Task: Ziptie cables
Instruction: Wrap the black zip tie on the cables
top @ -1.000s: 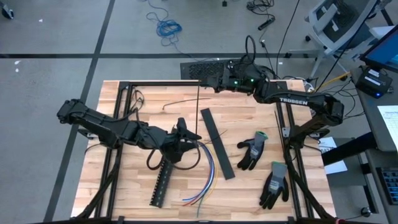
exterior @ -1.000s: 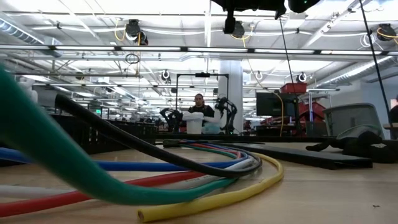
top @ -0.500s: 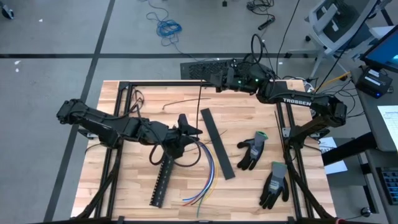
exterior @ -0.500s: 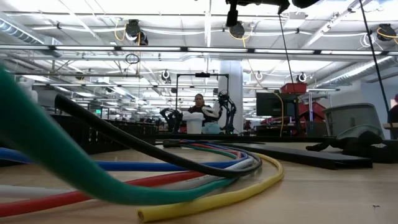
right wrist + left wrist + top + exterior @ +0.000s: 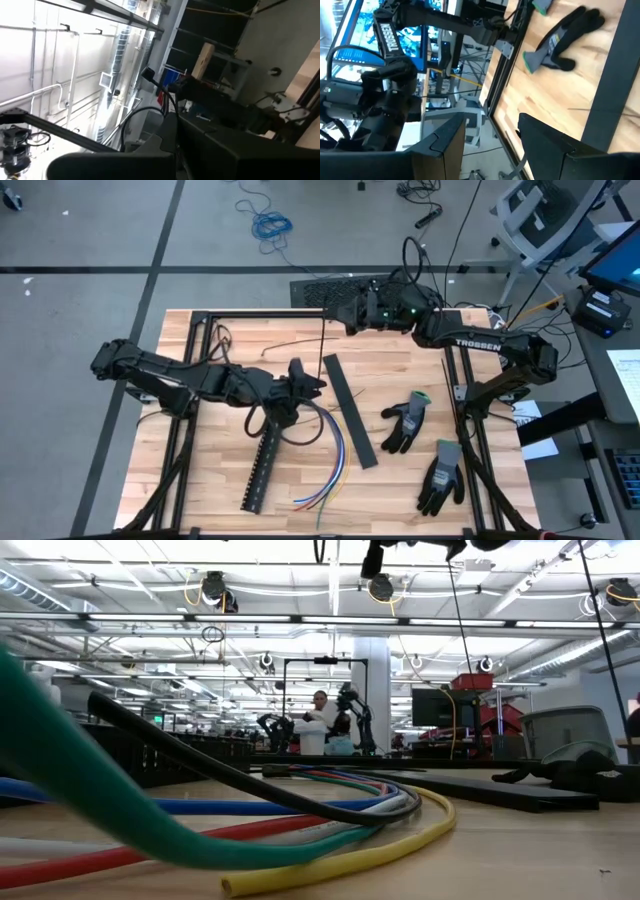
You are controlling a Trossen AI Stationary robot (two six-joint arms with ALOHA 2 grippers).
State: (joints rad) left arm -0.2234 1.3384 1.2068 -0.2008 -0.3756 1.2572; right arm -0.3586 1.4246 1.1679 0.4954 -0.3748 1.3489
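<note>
Seen straight down from above, the wooden table (image 5: 200, 480) fills mid-frame, floor around it. A tabletop-level lens sits against the cables (image 5: 300, 802), facing the hall. The left wrist camera looks across the table edge at a glove (image 5: 565, 37) also visible overhead (image 5: 405, 420); the right wrist camera tilts toward the ceiling.

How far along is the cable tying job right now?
Nothing looks done: the cables lie loose, fanned out on the table beside the black slotted strip, with no tie around them. In hand: the left pincer hangs open above the upper end of the cables, holding nothing. The right pincer moves at the table's far edge, shut on a long thin black tie. Gathering and tying the cables is all still left.
</note>
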